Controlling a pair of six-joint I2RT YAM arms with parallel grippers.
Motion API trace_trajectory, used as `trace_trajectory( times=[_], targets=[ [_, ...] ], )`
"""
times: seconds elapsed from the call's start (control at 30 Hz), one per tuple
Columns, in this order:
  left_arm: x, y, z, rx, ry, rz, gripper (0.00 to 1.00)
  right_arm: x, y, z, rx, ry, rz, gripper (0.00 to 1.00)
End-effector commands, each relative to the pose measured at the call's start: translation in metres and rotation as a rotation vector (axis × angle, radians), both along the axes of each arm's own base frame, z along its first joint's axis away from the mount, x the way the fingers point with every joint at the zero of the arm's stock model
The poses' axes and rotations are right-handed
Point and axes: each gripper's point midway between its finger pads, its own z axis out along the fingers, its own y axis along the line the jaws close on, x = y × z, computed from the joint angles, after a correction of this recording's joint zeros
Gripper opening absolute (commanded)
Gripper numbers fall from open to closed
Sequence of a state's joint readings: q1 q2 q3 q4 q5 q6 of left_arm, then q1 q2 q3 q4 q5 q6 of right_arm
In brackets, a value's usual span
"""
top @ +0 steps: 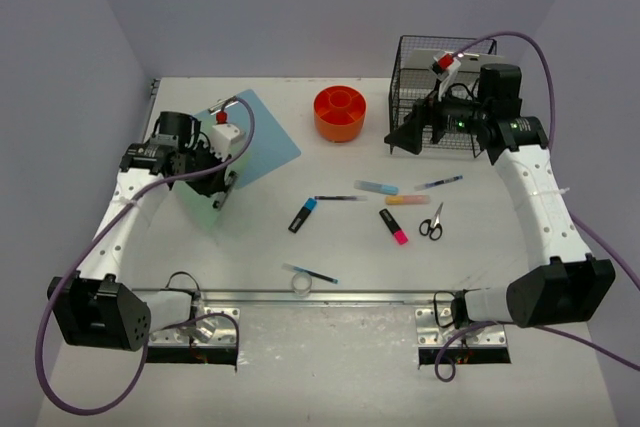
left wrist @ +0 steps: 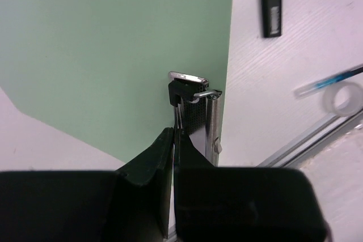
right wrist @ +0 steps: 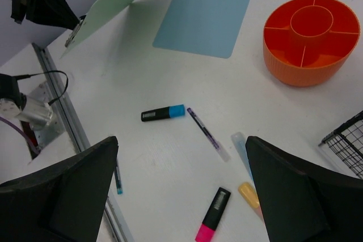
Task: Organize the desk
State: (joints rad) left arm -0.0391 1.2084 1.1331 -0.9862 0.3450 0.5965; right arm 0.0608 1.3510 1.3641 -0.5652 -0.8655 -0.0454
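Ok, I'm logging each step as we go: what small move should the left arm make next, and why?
Probably lift the green clipboard straight up until it clears the desk. The left gripper is shut on its metal clip, and the board hangs tilted, its far end seemingly close to the desk. The right gripper is open and holds nothing.

Loose stationery and two containers
An orange round organizer (top: 340, 113) stands near a black wire rack (top: 412, 72), with a blue sheet (top: 268, 137) to its left. A green clipboard (left wrist: 113, 55) is tilted up. Nearer lie a blue highlighter (top: 303, 215), a pink highlighter (top: 394, 226), scissors (top: 432, 222) and a clear tape roll (top: 301, 285).
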Motion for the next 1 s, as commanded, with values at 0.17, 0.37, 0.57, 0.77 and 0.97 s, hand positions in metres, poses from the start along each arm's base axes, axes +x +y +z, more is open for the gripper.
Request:
trace_trajectory(
  times=[0.17, 0.37, 0.57, 0.77, 0.97],
  targets=[
    [0.041, -0.043, 0.119, -0.362, -0.285, 0.136, 0.0, 0.008, 0.043, 0.069, 0.174, -0.049, -0.027, 0.92],
    [0.054, -0.054, 0.168, -0.587, -0.354, 0.298, 0.0, 0.017, 0.091, 0.085, 0.177, -0.008, -0.016, 0.9],
    [0.069, -0.048, 0.202, -0.688, -0.446, 0.416, 0.0, 0.02, 0.162, 0.077, 0.117, 0.04, 0.041, 0.9],
    [0.067, -0.055, 0.211, -0.743, -0.453, 0.39, 0.0, 0.006, 0.215, 0.074, 0.122, 0.143, 0.109, 0.9],
    [0.05, -0.081, 0.21, -0.837, -0.409, 0.227, 0.0, -0.009, 0.228, 0.047, 0.112, 0.266, 0.135, 0.91]
  ],
)
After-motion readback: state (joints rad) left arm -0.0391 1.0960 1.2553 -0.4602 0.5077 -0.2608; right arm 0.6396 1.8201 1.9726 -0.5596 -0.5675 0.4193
